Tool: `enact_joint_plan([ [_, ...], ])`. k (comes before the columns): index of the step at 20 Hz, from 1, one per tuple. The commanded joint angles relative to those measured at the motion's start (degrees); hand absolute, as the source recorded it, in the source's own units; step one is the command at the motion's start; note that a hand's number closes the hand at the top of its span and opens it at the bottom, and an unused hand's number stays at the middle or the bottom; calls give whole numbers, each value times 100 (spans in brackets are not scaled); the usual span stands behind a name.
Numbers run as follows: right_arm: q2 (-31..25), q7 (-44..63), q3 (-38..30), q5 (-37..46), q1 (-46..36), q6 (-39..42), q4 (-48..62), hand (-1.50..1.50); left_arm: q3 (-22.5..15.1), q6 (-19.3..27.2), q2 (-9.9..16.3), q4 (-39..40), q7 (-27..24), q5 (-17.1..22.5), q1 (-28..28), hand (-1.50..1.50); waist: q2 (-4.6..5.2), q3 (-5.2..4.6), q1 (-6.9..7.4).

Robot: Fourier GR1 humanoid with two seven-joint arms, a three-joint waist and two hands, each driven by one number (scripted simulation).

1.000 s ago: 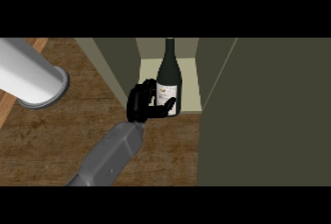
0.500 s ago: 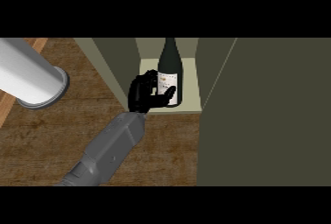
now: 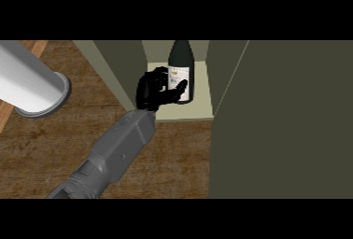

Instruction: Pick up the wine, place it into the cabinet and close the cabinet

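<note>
Wine bottle [image 3: 181, 70] standing upright inside open cabinet [image 3: 180, 113], on pale shelf floor, neck top cut off by frame edge. Label pale, print way too small to read, partly covered by fingers. Which hand? Can't really tell, forearm comes in from lower left; calling it left hand [image 3: 153, 91]. Fingers and thumb curled round bottle's lower body. Big grey cylinder [image 3: 27, 84] at left, cropped. Cabinet door [image 3: 289, 116] fills right side.

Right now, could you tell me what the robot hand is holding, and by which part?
The robot hand is curled round the wine bottle, at its labelled body, inside the cabinet.
</note>
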Motion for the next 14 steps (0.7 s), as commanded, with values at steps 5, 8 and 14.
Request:
enact_joint_plan([
  [5,122,-44,256,68,447,83,-385,-150,58,-104,0,605,-222,127,-49,150,21,-3,-112],
  [8,-36,97,68,-67,-77,37,-21,-150,172,-218,0,848,-293,142,-250,150,53,-5,-127],
  [14,10,-183,109,247,-5,42,118,-150,410,-213,0,1069,-980,105,-228,150,30,-2,-22],
])
